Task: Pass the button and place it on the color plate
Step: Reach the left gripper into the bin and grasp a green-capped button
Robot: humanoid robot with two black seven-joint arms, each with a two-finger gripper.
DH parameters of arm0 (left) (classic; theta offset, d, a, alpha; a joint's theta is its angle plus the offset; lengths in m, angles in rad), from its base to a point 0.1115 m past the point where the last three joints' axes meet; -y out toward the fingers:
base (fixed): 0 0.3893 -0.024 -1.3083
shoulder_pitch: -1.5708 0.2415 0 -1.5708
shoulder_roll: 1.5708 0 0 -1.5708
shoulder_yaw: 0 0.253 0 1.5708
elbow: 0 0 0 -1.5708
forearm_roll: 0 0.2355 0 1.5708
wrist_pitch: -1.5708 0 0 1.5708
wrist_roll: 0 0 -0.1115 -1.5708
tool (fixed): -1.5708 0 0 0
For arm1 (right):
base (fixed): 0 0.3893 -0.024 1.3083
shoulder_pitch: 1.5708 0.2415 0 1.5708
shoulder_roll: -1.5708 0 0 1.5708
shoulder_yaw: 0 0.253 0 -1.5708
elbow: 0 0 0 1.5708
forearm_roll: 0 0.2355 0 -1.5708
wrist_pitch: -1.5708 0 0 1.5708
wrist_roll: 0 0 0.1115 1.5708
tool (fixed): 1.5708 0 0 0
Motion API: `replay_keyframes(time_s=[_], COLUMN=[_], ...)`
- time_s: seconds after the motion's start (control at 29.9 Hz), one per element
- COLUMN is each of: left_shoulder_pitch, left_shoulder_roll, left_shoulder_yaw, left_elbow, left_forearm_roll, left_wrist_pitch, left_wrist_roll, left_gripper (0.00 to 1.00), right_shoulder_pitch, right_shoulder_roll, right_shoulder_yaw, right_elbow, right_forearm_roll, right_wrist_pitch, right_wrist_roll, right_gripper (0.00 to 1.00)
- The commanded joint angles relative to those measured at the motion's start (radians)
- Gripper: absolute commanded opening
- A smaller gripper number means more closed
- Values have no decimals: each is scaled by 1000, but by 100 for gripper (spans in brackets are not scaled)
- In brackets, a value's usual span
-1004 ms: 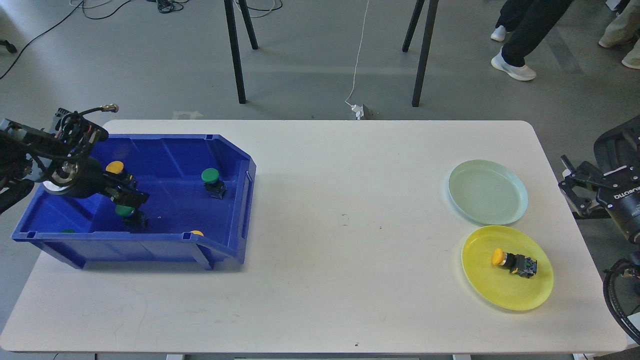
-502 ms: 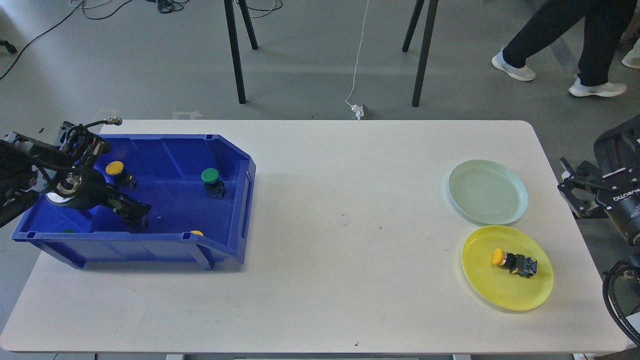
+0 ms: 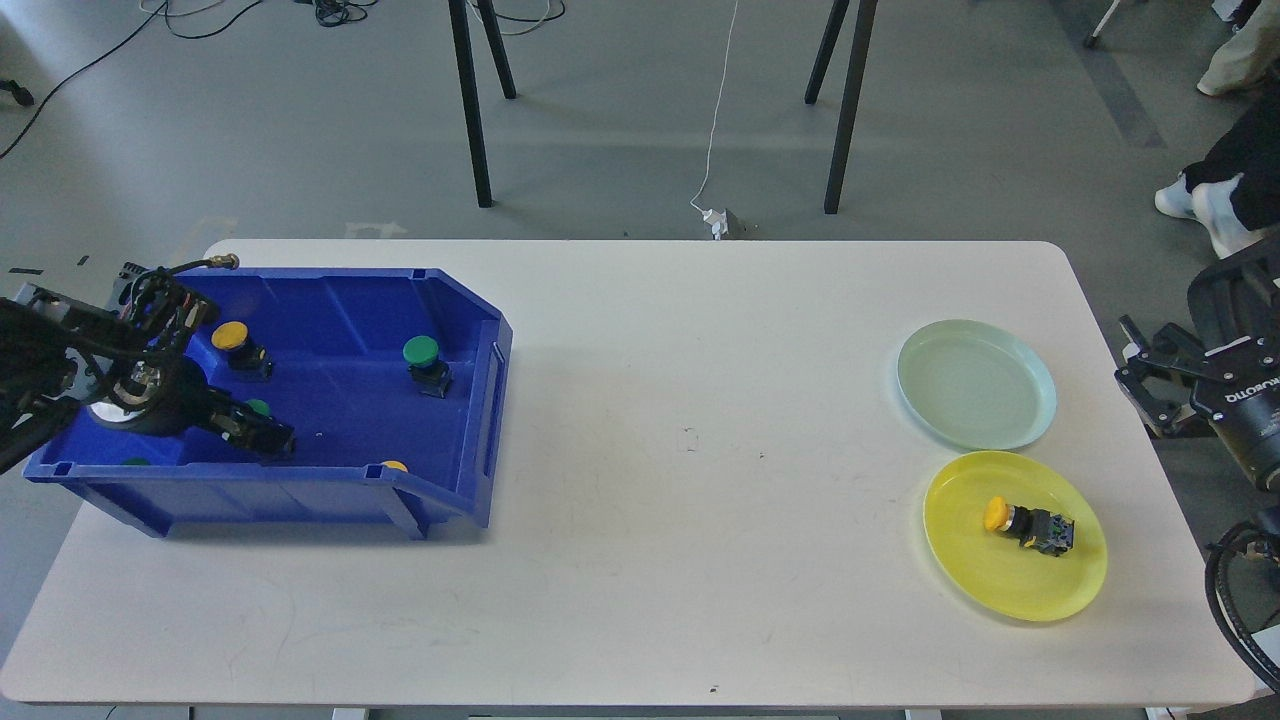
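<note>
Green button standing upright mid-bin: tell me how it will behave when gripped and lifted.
The green button has a wide round cap over a narrower black body, so it looks top-heavy and apt to tip if nudged. Once on its side, the cap may let it roll. It appears rigid, probably light.

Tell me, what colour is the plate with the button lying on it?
Yellow. The plate holds a yellow-capped button; the head view shows it clearly.

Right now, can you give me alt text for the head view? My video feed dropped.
The left gripper reaches down inside the blue bin at a green push button, among other green and yellow buttons. Across the white table, a yellow push button lies on the yellow plate beside an empty pale green plate; the right gripper waits off the table's edge.
</note>
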Motion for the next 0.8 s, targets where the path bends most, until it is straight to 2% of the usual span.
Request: replay_keyframes(time_s=[0.0,0.27,0.5,0.57,0.67,0.77], left_shoulder_pitch=[0,0,-3,-13,-38,-95], left_shoulder_roll=[-2,-4,1,3,15,65], left_shoulder_yaw=[1,1,1,-2,-8,-32], left_elbow=[1,4,1,-11,-26,-100], left_forearm_roll=[3,6,8,6,3,-14], left_wrist_pitch=[0,0,0,0,0,0], left_wrist_roll=[0,0,0,0,0,0], left_gripper=[75,60,15,11,11,11], right_shoulder_pitch=[0,-5,-14,-14,-14,-14], right_shoulder_roll=[0,-2,-2,-2,0,0], right_shoulder_yaw=[0,2,2,0,0,0], right_elbow=[1,1,1,1,1,1], right_forearm_roll=[0,1,1,1,1,0], right_wrist_pitch=[-1,-1,-1,-1,-3,-3], right_wrist_roll=[0,0,1,1,0,1], right_gripper=[97,97,97,97,97,97])
